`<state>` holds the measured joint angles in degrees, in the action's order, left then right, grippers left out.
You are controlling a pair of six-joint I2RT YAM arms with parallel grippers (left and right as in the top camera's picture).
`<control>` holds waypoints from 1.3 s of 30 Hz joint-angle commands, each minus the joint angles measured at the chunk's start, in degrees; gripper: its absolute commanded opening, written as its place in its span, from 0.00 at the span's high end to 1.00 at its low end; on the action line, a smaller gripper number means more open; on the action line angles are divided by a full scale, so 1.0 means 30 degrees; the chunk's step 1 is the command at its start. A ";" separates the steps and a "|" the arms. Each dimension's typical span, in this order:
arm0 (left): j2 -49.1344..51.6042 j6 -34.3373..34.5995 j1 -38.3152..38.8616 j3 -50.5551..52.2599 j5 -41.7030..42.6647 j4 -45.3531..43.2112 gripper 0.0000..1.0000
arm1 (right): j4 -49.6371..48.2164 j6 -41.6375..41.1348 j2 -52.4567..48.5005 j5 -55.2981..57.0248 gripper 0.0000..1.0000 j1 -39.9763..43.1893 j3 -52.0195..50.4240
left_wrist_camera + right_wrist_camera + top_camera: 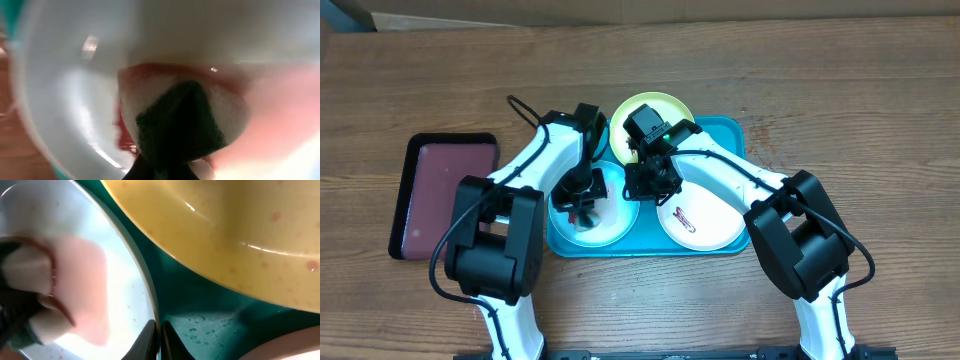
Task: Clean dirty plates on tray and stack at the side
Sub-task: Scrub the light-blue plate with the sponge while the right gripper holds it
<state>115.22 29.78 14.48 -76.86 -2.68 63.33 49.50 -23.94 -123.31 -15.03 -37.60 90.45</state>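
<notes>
A dark maroon tray (445, 195), rectangular and black-rimmed, lies at the left of the woodgrain desk (840, 90). The glossy teal tray (732, 130), round-cornered, sits mid-desk with its long axis running left to right. On its left end the round blue plate (612, 228) wears a thin pink film. The left hand (582, 205) grips a white sponge (180, 115) with a dark green face, pressed on the plate. The right hand (648, 182) has its fingers drawn together on that plate's rim. The yellow-green plate (655, 105) overlaps the tray's far rim, and the white plate (715, 215), smeared red, fills the right end.
</notes>
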 commanded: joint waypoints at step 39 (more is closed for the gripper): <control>0.0845 -0.3687 -0.1610 -0.0073 0.5581 -0.2361 0.96 | 0.0029 -0.0036 -0.0087 0.0692 0.94 0.0087 -0.0131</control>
<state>117.45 19.42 9.39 -80.64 15.33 57.52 49.65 -23.97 -123.31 -14.00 -37.58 90.45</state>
